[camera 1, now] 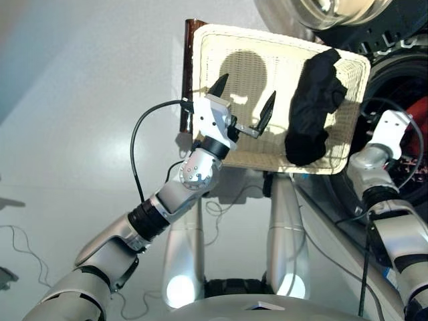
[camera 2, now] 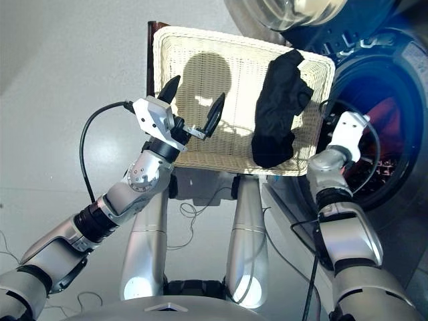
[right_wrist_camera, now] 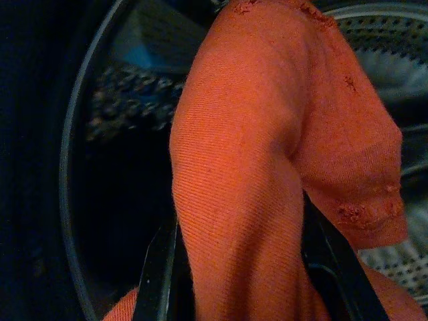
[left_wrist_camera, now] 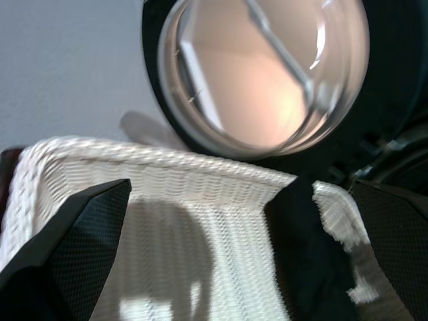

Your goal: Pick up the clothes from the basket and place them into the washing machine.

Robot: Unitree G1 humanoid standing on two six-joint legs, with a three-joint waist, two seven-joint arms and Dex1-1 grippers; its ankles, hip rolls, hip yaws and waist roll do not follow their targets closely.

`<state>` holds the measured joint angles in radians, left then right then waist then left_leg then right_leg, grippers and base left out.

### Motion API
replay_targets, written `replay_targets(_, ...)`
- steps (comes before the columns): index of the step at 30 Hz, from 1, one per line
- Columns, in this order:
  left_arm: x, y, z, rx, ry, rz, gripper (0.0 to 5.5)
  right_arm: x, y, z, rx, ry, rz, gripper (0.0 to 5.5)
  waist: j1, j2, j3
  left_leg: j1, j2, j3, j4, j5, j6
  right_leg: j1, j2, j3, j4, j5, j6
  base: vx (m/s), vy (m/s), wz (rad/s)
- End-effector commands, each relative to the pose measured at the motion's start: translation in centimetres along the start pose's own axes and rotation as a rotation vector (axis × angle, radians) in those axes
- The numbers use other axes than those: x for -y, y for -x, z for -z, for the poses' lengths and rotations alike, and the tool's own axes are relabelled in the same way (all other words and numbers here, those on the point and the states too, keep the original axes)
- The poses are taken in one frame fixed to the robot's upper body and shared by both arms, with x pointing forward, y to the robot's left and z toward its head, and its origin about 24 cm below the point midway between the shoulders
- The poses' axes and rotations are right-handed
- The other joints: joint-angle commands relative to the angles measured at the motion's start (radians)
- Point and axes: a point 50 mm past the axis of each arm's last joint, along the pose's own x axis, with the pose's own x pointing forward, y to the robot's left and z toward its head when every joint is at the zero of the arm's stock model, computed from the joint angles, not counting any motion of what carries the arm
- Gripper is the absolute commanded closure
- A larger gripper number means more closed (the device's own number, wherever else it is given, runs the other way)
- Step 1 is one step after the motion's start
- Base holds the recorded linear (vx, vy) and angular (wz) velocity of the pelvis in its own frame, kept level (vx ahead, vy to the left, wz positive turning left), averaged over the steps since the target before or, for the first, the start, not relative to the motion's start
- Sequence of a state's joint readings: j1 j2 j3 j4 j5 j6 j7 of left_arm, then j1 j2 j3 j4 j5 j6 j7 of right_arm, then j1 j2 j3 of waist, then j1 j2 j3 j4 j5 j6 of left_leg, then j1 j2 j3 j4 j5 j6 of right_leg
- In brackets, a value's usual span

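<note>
Nearest the viewer, the left gripper is seen raised over the near half of the basket, its two black fingers spread wide with nothing between them. Just beyond it and to its right, a black cloth is draped in the basket, its long axis running from the near rim up to the far rim, where its top edge laps over. The left gripper is judged the nearer one to this piece; a short reach rightward would be needed, and the jaws would best be closed across the cloth's narrow width.

Farther right, the right gripper is held inside the porthole of the washing machine, its fingers closed on a red cloth with the perforated drum behind it. No navy piece can be made out
</note>
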<state>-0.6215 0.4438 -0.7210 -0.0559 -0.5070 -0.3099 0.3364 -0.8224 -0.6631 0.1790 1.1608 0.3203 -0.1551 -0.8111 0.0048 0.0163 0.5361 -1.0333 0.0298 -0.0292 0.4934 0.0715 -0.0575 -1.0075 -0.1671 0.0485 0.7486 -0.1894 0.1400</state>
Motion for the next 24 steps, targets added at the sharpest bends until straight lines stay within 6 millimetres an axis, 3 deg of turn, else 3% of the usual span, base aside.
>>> replay_targets(1, 1.4, 0.2, -3.3, 0.185, 0.036, 0.041, 0.0, 7.0, -4.6, -1.2, 0.018, 0.016, 0.248, 5.5, -0.016, 0.066, -0.016, 0.019, 0.028, 0.034, 0.113, -0.134, -0.037, -0.051, 0.017, 0.011, -0.055, 0.108, -0.018, 0.0, 0.0, 0.0)
replay_targets(5, 0.9, 0.5, -3.6, 0.193, 0.026, 0.032, 0.0, 9.3, -6.0, -2.4, 0.03, 0.012, 0.302, 5.5, -0.017, 0.064, -0.016, -0.004, 0.029, 0.034, 0.123, -0.137, -0.039, -0.072, 0.014, 0.013, -0.047, 0.107, -0.017, 0.0, 0.0, 0.0)
replay_targets(8, 0.5, 1.1, -3.8, 0.188, 0.015, 0.042, 0.0, 12.4, -7.5, -4.0, 0.043, 0.01, 0.359, 5.5, -0.012, 0.063, -0.016, -0.034, 0.032, 0.036, 0.14, -0.139, -0.042, -0.101, 0.011, 0.016, -0.032, 0.107, -0.016, 0.0, 0.0, 0.0)
replay_targets(14, 0.2, 1.3, -3.7, 0.179, -0.01, 0.047, 0.0, 14.0, -8.2, -4.5, 0.023, -0.03, 0.386, 5.5, -0.016, 0.062, -0.016, -0.051, 0.037, 0.046, 0.155, -0.142, -0.044, -0.121, 0.011, 0.018, -0.022, 0.108, -0.014, 0.0, 0.0, 0.0)
replay_targets(15, 0.2, 1.3, -3.8, 0.18, -0.014, 0.046, 0.0, 14.0, -8.2, -4.5, 0.023, -0.036, 0.384, 5.13, -0.016, 0.061, -0.016, -0.054, 0.038, 0.047, 0.156, -0.142, -0.045, -0.125, 0.011, 0.019, -0.022, 0.109, -0.014, 0.0, 0.0, 0.0)
replay_targets(16, 0.1, 1.3, -3.9, 0.183, -0.018, 0.043, 0.0, 13.8, -8.2, -4.5, 0.022, -0.037, 0.375, 2.2, -0.018, 0.061, -0.016, -0.055, 0.039, 0.049, 0.156, -0.142, -0.045, -0.128, 0.011, 0.02, -0.023, 0.112, -0.014, 0.0, 0.0, 0.0)
replay_targets(17, -0.1, 1.3, -3.9, 0.186, -0.02, 0.04, 0.0, 13.7, -8.2, -4.6, 0.017, -0.065, 0.369, 0.0, -0.02, 0.06, -0.016, -0.054, 0.04, 0.051, 0.155, -0.143, -0.045, -0.127, 0.011, 0.021, -0.025, 0.113, -0.015, 0.0, 0.0, 0.0)
replay_targets(24, -0.1, 1.1, -4.1, 0.198, 0.005, 0.028, 0.0, 12.5, -7.7, -3.3, -0.025, -0.13, 0.33, 0.0, -0.015, 0.063, -0.016, -0.047, 0.042, 0.054, 0.15, -0.144, -0.045, -0.122, 0.016, 0.021, -0.032, 0.11, -0.018, 0.0, 0.0, 0.0)
